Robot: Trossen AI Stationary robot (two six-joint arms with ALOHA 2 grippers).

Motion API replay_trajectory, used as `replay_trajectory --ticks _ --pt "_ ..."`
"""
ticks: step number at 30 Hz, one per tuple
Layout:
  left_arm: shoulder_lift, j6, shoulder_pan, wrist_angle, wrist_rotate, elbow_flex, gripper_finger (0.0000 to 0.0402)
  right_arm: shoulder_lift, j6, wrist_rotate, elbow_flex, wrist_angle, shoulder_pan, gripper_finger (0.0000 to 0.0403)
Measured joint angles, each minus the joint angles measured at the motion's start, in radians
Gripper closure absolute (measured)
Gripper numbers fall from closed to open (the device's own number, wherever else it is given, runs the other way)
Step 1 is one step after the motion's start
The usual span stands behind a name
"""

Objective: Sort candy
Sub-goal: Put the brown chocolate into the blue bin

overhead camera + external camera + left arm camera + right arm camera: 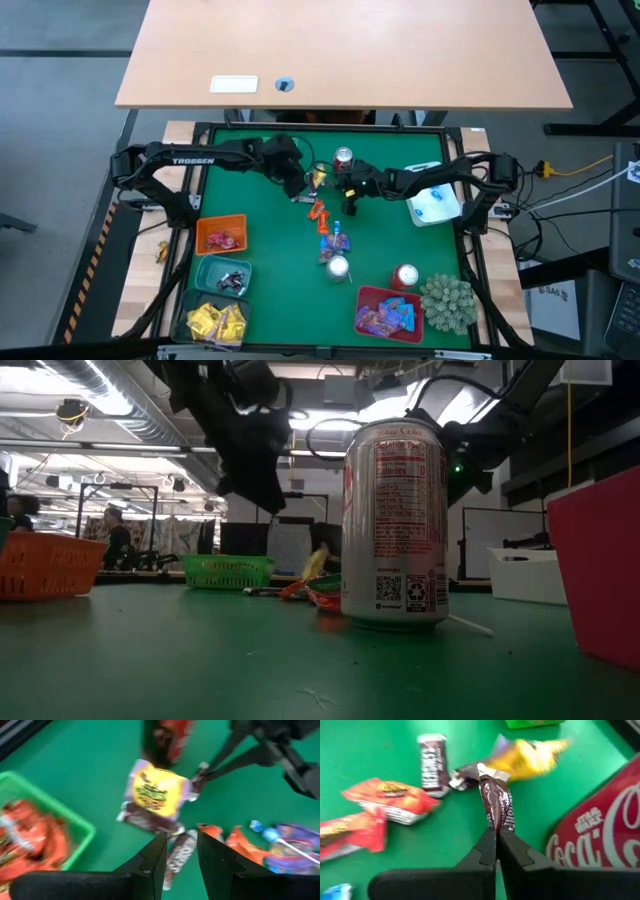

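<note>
Two dark arms meet over the green felt table (260,300), mid-frame in the high view.
The right gripper (496,836) is pinched on a dark brown foil-wrapped chocolate (497,805) by its end; light, crinkly, slippery, best held at the crimp. The left gripper (179,851) hangs parted above a second dark wrapped chocolate bar (181,851).

From the low camera I find the drink can (395,525) hiding most of the candy behind it. My left wrist picture smears the yellow packet (156,794), and my right wrist picture cuts another can (600,832) at its edge.
</note>
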Motion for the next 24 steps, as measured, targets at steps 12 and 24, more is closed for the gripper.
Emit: replay_trajectory --ticks 12,24 --pt "0.000 0.259 -0.175 0.089 -0.032 0.000 0.0279 -0.031 0.155 -0.276 0.000 0.024 0.000 0.0399" --pt "0.000 0.262 -0.227 0.087 -0.036 0.000 0.0229 -0.033 0.213 -0.447 0.002 0.179 0.000 0.0399"
